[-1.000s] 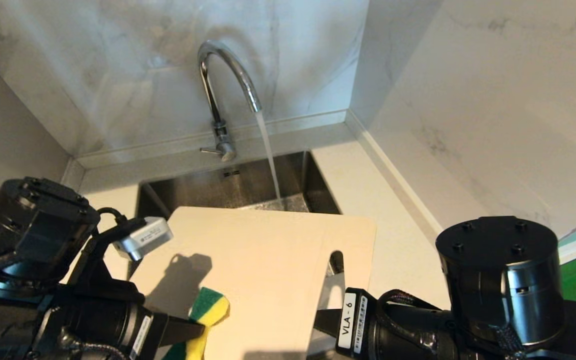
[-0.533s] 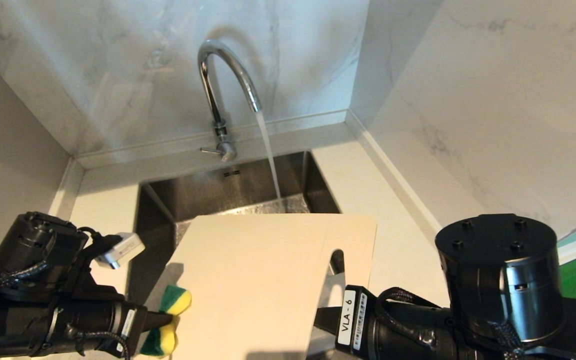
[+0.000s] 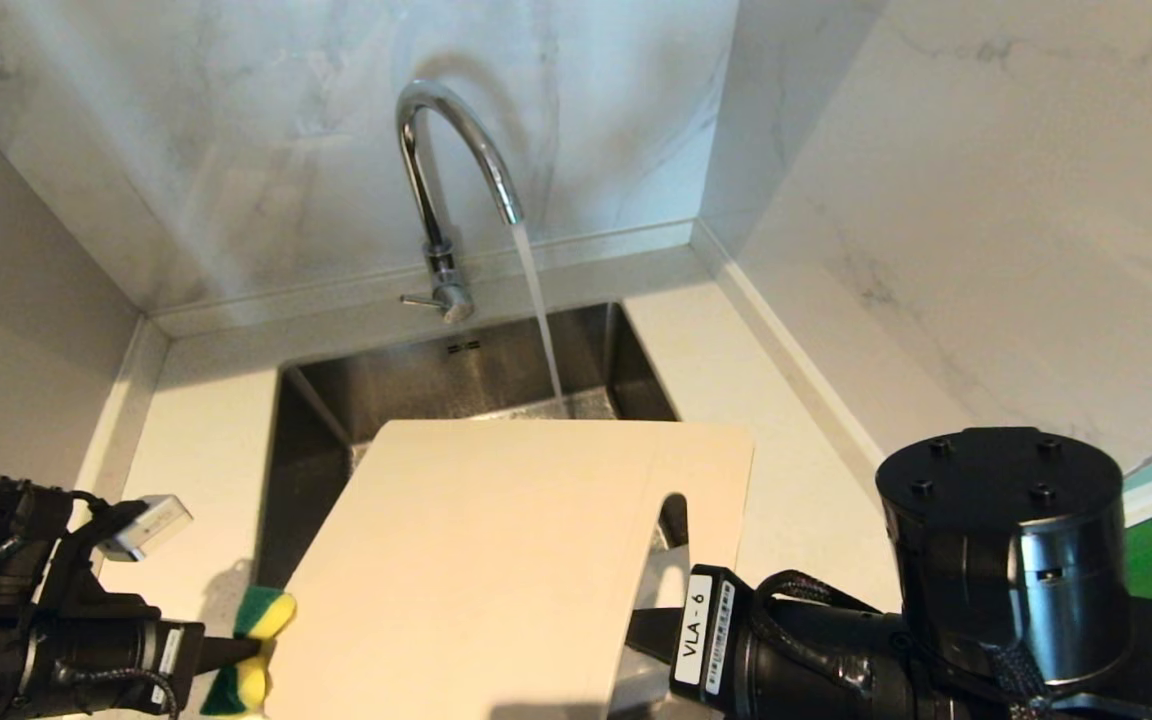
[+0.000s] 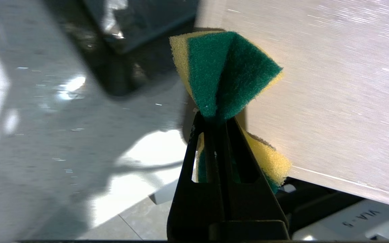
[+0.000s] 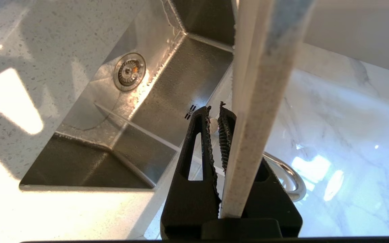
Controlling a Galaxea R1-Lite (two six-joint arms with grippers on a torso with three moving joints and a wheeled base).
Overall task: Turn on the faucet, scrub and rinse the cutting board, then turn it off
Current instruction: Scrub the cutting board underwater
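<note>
The left end effector (image 4: 216, 118) is clenching a green-and-yellow sponge (image 4: 226, 72) just off the cutting board's (image 3: 496, 560) left edge. The right end effector (image 5: 214, 116) is gripping that board, tilting it over the sink (image 3: 436, 375) while the faucet (image 3: 441, 170) is running water

Water streams from the faucet (image 3: 446, 190) into the sink (image 3: 456, 370) as the cutting board (image 3: 506, 560) tilts above it, a sponge (image 3: 248, 650) at its left edge.
</note>
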